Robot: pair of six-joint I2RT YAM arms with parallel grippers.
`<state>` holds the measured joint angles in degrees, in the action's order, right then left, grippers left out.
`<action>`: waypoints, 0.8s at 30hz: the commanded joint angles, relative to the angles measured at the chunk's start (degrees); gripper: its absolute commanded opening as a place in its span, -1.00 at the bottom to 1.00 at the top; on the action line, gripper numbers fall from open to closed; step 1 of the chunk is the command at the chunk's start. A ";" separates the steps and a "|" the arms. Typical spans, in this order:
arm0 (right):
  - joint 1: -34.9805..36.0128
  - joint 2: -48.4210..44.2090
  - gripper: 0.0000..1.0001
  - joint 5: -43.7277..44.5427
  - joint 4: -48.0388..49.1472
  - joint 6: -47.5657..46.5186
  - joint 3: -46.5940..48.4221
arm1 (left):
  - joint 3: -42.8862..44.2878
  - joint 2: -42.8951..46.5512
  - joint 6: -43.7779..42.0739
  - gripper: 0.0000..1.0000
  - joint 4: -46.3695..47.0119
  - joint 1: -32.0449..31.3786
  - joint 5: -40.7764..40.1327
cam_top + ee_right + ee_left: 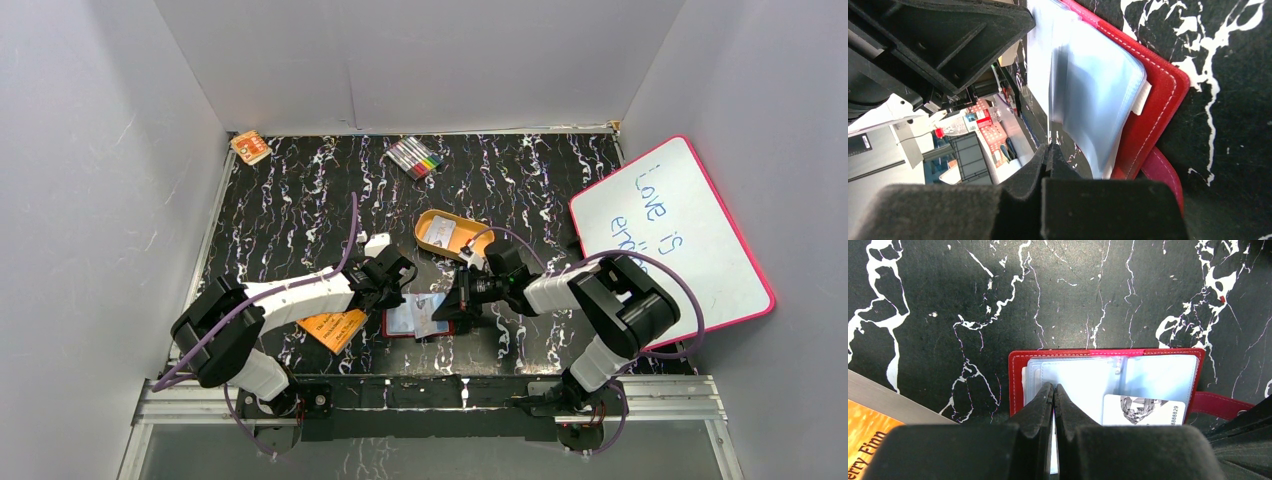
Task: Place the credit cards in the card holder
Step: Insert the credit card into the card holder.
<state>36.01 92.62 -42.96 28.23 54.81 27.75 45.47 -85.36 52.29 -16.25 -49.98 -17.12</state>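
The red card holder (415, 318) lies open near the table's front, between both grippers, with its bluish-clear pockets (1083, 380) facing up. One whitish credit card (1143, 411) with a faceted print is held over the holder by my right gripper. My left gripper (1053, 386) is shut, with no credit card between its fingers; its tips are over the holder's left pocket. My right gripper (1049, 146) is shut on the edge of that whitish credit card. Seen from above, the left gripper (398, 283) and the right gripper (462, 300) flank the holder.
A flat orange booklet (335, 328) lies left of the holder, under the left arm. An orange oval tin (450, 235) sits just behind the grippers. Coloured markers (415, 157) and a small orange item (250, 147) lie at the back. A pink-framed whiteboard (670, 235) leans at the right.
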 commanded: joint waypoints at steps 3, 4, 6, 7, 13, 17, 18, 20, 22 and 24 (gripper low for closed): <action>-0.08 1.56 -1.00 -1.24 3.14 -0.80 0.74 | -1.70 0.50 -0.44 -1.00 -7.18 0.23 1.28; -0.06 1.95 -1.00 -1.26 3.41 -0.67 0.99 | -1.63 0.54 -0.46 -1.00 -7.19 0.23 1.37; -0.06 2.65 -1.00 -1.12 3.79 -0.51 1.37 | -1.62 0.59 -0.44 -1.00 -7.23 0.23 1.52; -0.06 2.96 -1.00 -1.08 3.95 -0.36 1.53 | -1.62 0.70 -0.44 -1.00 -7.22 0.23 1.56; -0.01 4.79 -1.00 -0.99 5.72 0.58 2.43 | -1.66 0.64 -0.44 -1.00 -7.28 0.23 1.96; 0.29 5.87 -1.00 -0.06 6.22 1.00 2.81 | -1.73 1.18 -0.19 -1.00 -7.30 0.23 2.25; 0.38 6.06 -1.00 0.26 5.97 1.00 2.96 | -1.66 1.36 -0.26 -1.00 -7.29 0.23 2.31; 0.71 6.25 -1.00 1.01 5.65 1.00 3.03 | -1.31 1.87 -0.52 -1.00 -7.49 0.23 2.36; 0.85 6.26 -1.00 1.59 5.43 1.07 3.06 | -0.81 2.33 -0.81 -0.94 -7.96 0.23 2.36; 0.85 6.18 -1.00 1.98 5.30 1.18 2.78 | 0.03 2.83 -1.14 -0.86 -8.64 0.21 2.43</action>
<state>36.58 97.93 -42.74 33.50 54.76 29.52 45.47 -84.47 52.12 -18.70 -49.93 -15.88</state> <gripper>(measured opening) 0.011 0.043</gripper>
